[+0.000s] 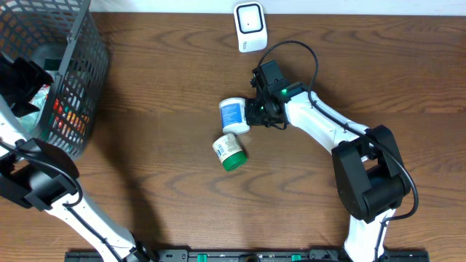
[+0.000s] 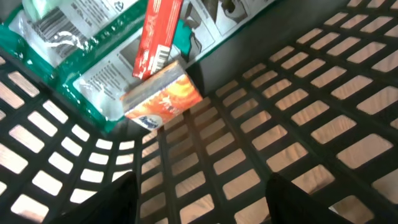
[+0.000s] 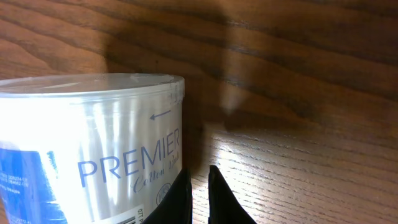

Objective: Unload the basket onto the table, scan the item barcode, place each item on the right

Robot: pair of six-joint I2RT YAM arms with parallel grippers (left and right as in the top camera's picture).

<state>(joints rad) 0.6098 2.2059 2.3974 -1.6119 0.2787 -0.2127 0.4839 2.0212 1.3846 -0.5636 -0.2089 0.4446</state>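
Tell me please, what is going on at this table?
The right arm's fingers, shut, sit close beside a white cotton-swab tub on the table, not gripping it. A green-capped bottle lies nearby, and the white scanner stands at the far edge. The left arm's fingers hang open inside the black basket, near an orange box and a green packet.
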